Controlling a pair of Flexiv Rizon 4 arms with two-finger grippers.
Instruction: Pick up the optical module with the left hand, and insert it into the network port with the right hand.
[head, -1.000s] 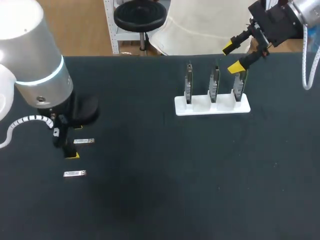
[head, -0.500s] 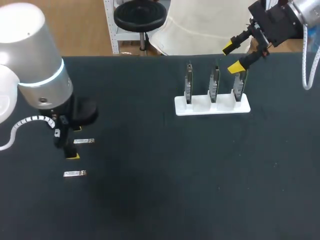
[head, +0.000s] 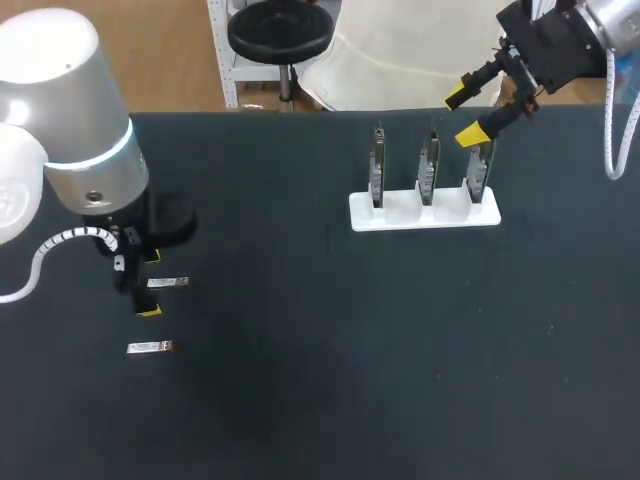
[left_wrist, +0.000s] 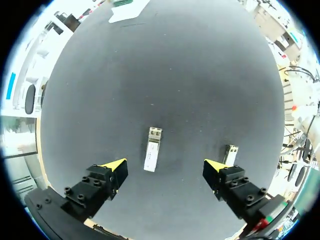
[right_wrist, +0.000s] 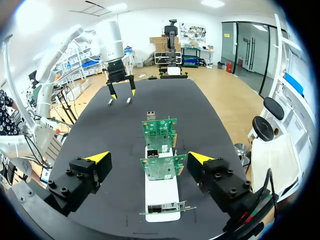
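Dark worktop (head: 300, 400) holds, at its left, the optical module (left_wrist: 152, 149), lying flat between the spread fingers of the left claw (left_wrist: 165, 165) — nothing gripped. A second module (left_wrist: 230, 154) lies just beside one finger, so a descent could knock it. Far right, the right claw (head: 463, 115) hangs open over the port cards (head: 428, 165).

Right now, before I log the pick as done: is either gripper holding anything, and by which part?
Nothing is held. The left gripper is open over an optical module, not touching it; the right gripper is open too.
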